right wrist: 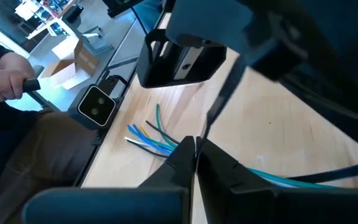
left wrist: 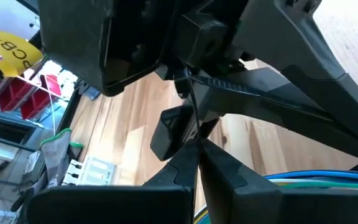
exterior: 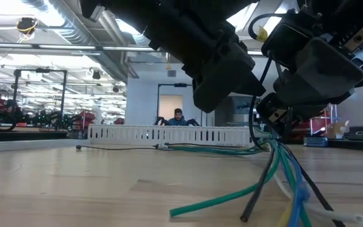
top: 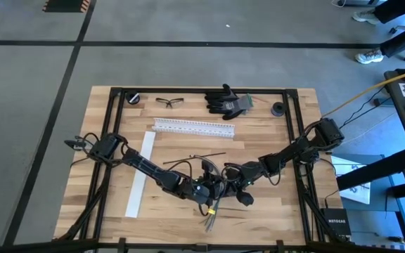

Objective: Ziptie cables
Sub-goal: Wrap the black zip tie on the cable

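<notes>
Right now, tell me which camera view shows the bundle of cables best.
The low view: the cables fan out toward the camera in green, blue and black below the grippers. The high view shows only their small ends. The right wrist view shows the loose ends; the left wrist view shows a sliver.

Two dark robot arms are working over one wooden table [top: 111, 211], each carrying one gripper: the left gripper [top: 204, 188] and the right gripper [top: 225, 187]. One bundle of cables [exterior: 276, 173] is lying near the front edge; its individual strands cannot be counted reliably. Also lying on the table are one white slotted rail [top: 193, 127], one flat white strip [top: 140, 174], one pair of safety glasses [top: 169, 102], one pair of black gloves [top: 226, 101] and two small black round parts [top: 278, 109].
</notes>
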